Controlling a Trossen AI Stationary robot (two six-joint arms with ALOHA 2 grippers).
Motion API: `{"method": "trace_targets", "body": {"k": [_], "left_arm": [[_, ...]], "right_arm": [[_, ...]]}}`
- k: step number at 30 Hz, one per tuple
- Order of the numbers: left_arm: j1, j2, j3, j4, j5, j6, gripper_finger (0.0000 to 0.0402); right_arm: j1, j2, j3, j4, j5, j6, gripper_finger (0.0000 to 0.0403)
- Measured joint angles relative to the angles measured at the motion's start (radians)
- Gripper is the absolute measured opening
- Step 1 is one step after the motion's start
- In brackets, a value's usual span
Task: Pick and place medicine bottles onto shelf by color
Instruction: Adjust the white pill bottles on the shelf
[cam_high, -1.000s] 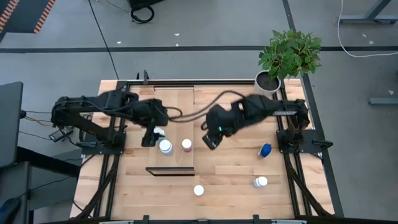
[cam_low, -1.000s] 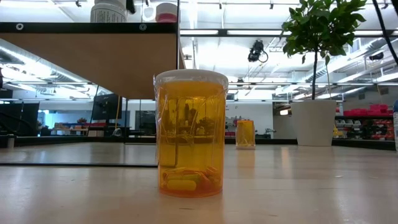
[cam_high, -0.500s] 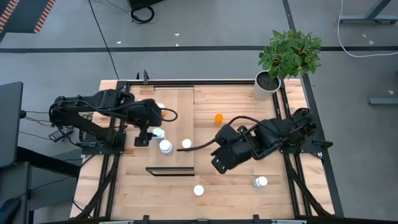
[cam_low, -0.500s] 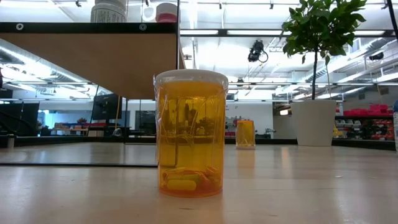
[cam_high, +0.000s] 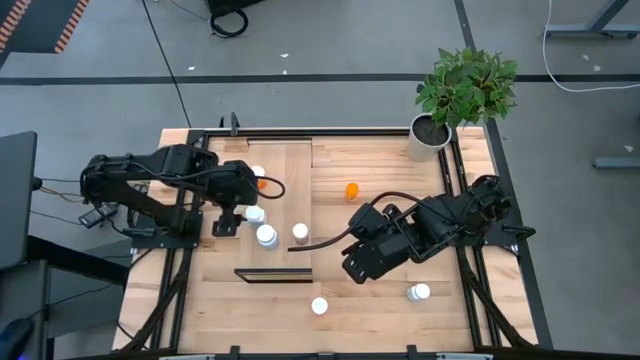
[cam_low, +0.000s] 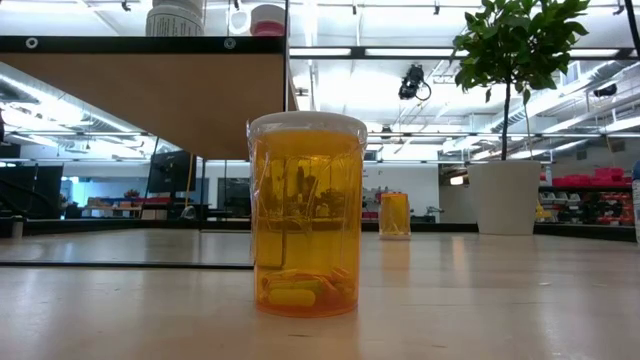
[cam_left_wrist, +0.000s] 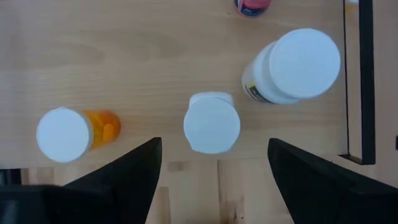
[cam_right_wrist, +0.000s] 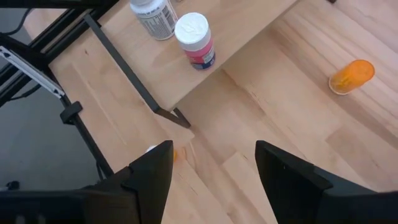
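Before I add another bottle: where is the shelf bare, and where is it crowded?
The shelf is bare at its far end, beside the plant pot's side of the table. Its middle is crowded: four bottles cluster under the left tool, including the pink bottle.

Both arms are out over the bench right now, seen from overhead. The left arm reaches in from the left side, elbow folded, with its wrist bent so the left hand (cam_high: 228, 222) points down at the surface. In its own wrist view the two dark fingers (cam_left_wrist: 130, 177) stand well apart with nothing between them. The right arm comes in from the right side, stretched low and angled toward the middle, and the right hand (cam_high: 356, 266) sits at the end of it, tipped toward the near edge. Its fingers (cam_right_wrist: 283, 177) are spread apart too, gripping nothing.
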Motion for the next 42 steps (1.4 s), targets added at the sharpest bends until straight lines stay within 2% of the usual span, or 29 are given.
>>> {"method": "trace_targets", "body": {"k": [9, 14, 42], "left_arm": [[0.000, 0.001, -0.068, 0.015, 0.000, 0.043, 0.0298], [-0.005, 0.001, -0.071, 0.068, 0.000, 0.029, 0.0297], [-0.005, 0.043, -0.125, 0.116, 0.001, 0.051, 0.0297]], "right_arm": [[-0.006, 0.000, 0.000, 0.000, 0.035, 0.000, 0.0235], [-0.008, 0.000, 0.000, 0.000, 0.041, 0.001, 0.0235], [-0.017, 0.000, 0.000, 0.000, 0.047, 0.002, 0.0235]]}}
